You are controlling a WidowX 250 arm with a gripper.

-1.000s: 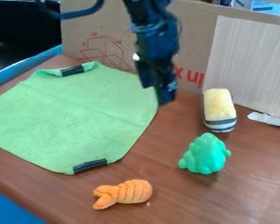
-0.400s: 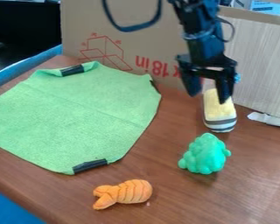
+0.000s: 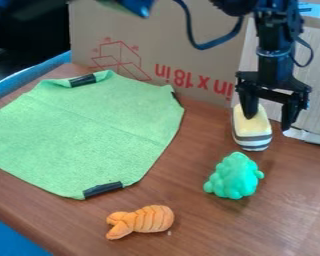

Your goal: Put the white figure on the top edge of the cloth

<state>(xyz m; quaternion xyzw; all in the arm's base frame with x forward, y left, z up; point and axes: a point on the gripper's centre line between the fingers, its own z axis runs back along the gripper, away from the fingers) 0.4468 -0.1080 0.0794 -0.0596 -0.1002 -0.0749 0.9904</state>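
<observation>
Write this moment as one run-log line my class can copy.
pincer: open, at striped pale-yellow toy | striped pale-yellow toy: on wooden table, off green cloth | lumpy turquoise toy, orange toy: on table

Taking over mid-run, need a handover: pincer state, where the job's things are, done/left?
Pincer: open, at the striped toy's far end; contact unclear.
Striped yellow-and-white toy, likely the "white figure": on the table, right of the cloth in view.
Green cloth: spread out on the table.
Done: pincer is at the toy; not yet gripped.
Left: grip, lift, set it on the cloth's top edge.
</observation>
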